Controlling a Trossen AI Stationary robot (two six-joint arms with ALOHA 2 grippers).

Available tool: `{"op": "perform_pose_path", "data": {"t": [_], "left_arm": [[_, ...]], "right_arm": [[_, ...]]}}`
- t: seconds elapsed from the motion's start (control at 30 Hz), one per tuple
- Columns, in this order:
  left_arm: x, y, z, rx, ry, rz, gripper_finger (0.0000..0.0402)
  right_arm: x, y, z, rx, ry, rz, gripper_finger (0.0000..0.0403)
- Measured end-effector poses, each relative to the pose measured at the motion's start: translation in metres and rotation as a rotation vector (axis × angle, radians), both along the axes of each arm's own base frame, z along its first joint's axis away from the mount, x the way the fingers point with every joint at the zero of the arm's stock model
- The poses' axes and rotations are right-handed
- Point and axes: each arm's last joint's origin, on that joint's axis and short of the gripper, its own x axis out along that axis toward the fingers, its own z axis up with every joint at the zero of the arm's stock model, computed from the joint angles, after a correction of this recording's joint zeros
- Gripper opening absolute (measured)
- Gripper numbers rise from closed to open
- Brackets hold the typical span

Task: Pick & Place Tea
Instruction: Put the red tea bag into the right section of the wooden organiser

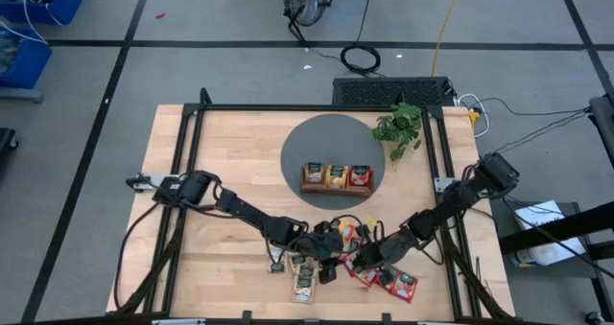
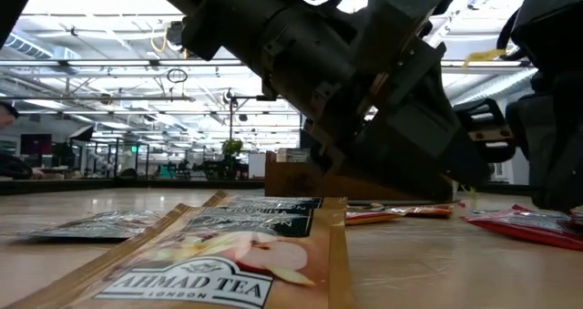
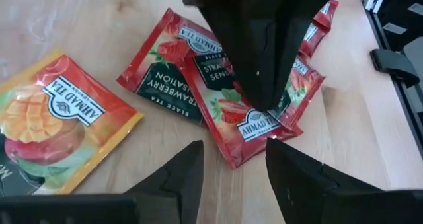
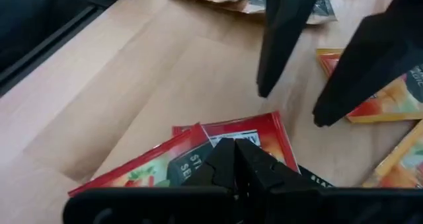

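Red strawberry tea sachets lie overlapped flat on the wooden table near its front edge. The top one lies under my right gripper, which is shut and slants down from the table's right. My left gripper comes from the left and is open, its fingers standing either side of that sachet's corner without touching it. An orange mango sachet lies beside them. Pale sachets lie further left. In the high view the two grippers meet over the pile. My right gripper's shut fingertips rest on the printed face of the top red sachet, near its middle. They slant down from the table's right. The sachet lies flat on the red sachets beneath it and on the table.
A wooden tray with three filled compartments stands on a round grey mat at the table's middle back, and a green plant is to its right. More orange sachets and a red one lie around the grippers.
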Motion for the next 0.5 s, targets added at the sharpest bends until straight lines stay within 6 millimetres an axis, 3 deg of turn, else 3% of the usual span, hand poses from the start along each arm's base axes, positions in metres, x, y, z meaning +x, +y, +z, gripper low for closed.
{"op": "perform_pose_path", "data": {"t": [0.5], "left_arm": [[0.005, 0.005, -0.017, -0.053, 0.011, -0.009, 0.0163]], "right_arm": [[-0.007, 0.001, -0.002, 0.006, 0.088, 0.001, 0.0000]]}}
